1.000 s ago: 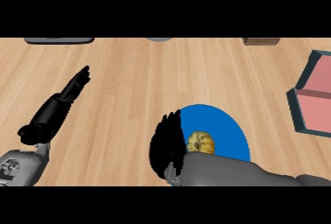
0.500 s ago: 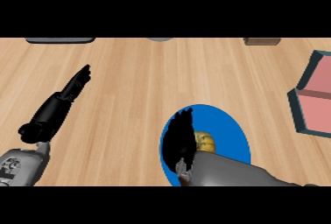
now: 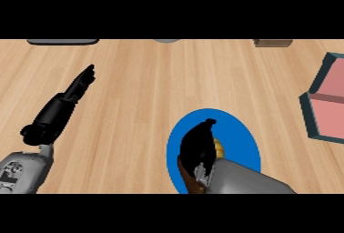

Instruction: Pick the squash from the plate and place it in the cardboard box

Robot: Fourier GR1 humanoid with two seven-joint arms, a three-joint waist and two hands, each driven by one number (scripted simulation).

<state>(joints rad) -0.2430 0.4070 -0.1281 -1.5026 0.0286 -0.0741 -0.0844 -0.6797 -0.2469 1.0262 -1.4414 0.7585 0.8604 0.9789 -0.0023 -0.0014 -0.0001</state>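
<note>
So the squash (image 3: pixel 218 146) is on the blue plate (image 3: pixel 245 136) down around 5 o'clock in the view, and honestly you can only see a small yellow sliver of it. The right hand (image 3: pixel 199 145) is sitting right on top of it, fingers draped over and hiding most of it. Whether those fingers are actually wrapped round the squash or just lying across it, I can't tell from this angle.

The cardboard box (image 3: pixel 328 102) is over at 3 o'clock, pinkish inside with teal walls, well apart from the plate and partly cut off by the edge. Nothing in the part of it I can see.

The left hand (image 3: pixel 67 100) is out at 9 o'clock, fingers straight and pointing up toward 12, holding nothing, just held idle above the wooden counter (image 3: pixel 168 82).

Progress-wise I'd say we're early: the squash hasn't left the plate. Grab looks like it's underway at best. Lift, carry to the box and drop-off are all left.
</note>
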